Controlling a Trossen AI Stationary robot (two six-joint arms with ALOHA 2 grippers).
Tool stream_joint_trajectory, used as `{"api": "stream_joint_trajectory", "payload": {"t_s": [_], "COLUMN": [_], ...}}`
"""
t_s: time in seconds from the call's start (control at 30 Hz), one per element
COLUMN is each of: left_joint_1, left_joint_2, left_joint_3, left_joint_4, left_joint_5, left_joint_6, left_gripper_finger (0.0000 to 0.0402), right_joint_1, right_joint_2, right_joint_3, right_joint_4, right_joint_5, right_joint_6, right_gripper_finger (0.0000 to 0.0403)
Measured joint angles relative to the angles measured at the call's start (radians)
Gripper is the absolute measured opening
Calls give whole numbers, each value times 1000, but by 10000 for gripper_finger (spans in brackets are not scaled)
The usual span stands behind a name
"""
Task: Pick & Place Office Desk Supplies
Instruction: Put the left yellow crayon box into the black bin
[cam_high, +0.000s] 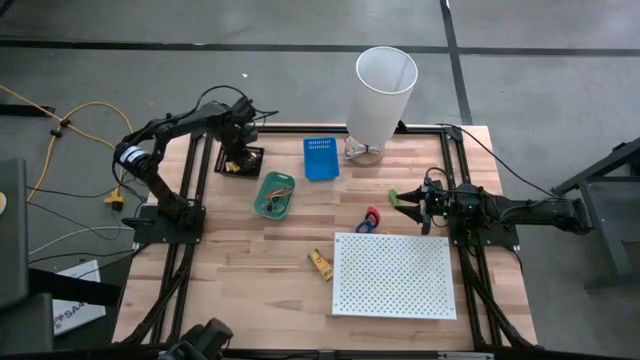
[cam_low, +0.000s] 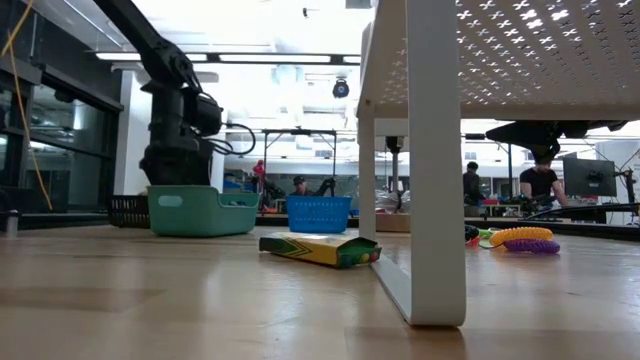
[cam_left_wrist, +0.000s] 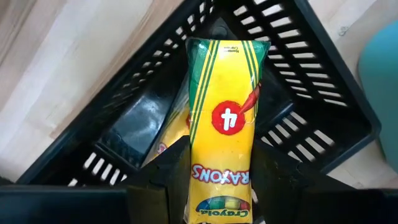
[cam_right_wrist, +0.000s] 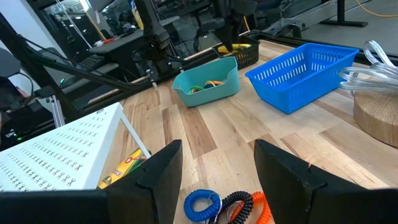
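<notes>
A: What is the left gripper (cam_left_wrist: 217, 186) doing?

B: It is pinching a yellow-and-green crayon pack (cam_left_wrist: 225, 118) by its lower end, holding it over the black slotted plastic basket (cam_left_wrist: 311, 68). In the overhead view that basket (cam_high: 241, 160) is sitting at about ten o'clock on the wooden table (cam_high: 240, 270), with the left gripper (cam_high: 236, 140) directly above it. A second yellow pack is showing inside the basket, partly hidden.

A: And the right gripper (cam_right_wrist: 217, 165)?

B: Its fingers are standing partly open, holding nothing. From above, the right gripper (cam_high: 415, 200) is waiting at about three o'clock, pointing toward the table's middle.

A: Where are the other supplies lying?

B: A third yellow crayon pack (cam_high: 320, 264) is lying flat just at the nine o'clock edge of the large white perforated board (cam_high: 395, 275), toward six o'clock on the table. Coiled loops in blue and red (cam_high: 369, 220) are sitting near the centre, between the board and the right gripper; the right wrist view is showing them as blue, black and orange coils (cam_right_wrist: 230, 205). A teal plastic tub (cam_high: 274, 194) holding coloured bands is resting a little toward eleven o'clock from the centre, with an empty blue mesh basket (cam_high: 321, 157) beside it at twelve o'clock. The tall white tapered bin (cam_high: 380, 95) is standing at about one o'clock.
</notes>
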Motion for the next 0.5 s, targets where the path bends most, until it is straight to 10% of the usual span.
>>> {"api": "stream_joint_trajectory", "payload": {"t_s": [0.5], "left_joint_1": [0], "left_joint_2": [5], "left_joint_3": [0], "left_joint_4": [4], "left_joint_5": [9], "left_joint_6": [35], "left_gripper_finger": [154], "right_joint_1": [0], "right_joint_2": [0], "right_joint_3": [0], "right_joint_4": [0], "right_joint_5": [0], "right_joint_6": [0], "right_gripper_finger": [188]}}
